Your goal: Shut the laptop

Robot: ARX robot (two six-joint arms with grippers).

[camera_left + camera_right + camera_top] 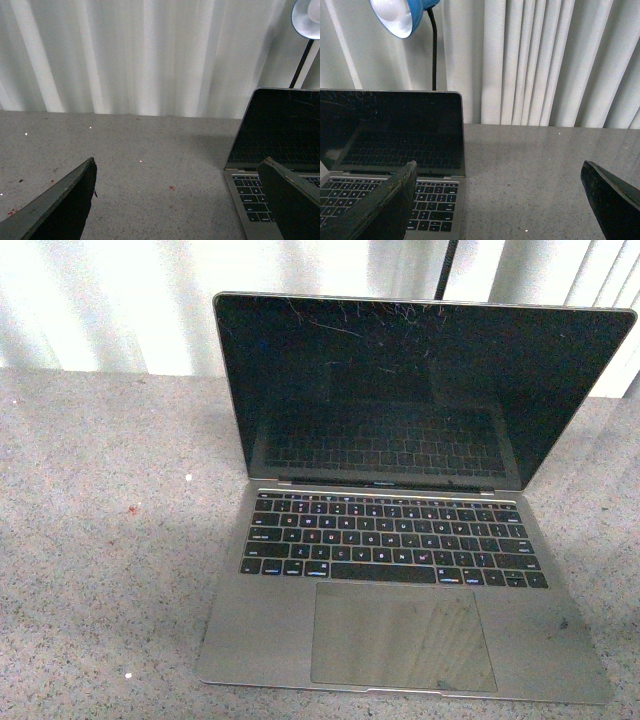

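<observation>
Wide speckled grey table, pale curtain behind it, and in the middle, near the front edge, sits the laptop, wide open. Its scratched black screen leans a little back past upright, keys and trackpad fully exposed. A blue lamp stands behind it.

No arm shows in the front view, so nothing is touching the laptop. The left gripper hangs off the laptop's left side, jaws spread wide, nothing between them, table below. The right gripper hangs off the right side, also spread wide and empty, one finger over the keyboard's corner.

By my read this is the very start: the approach, with closing not yet begun. The next move calls for one arm to rise above and behind the screen's top edge, then push it forward and down, easing off near the keys so the lid doesn't slam.
</observation>
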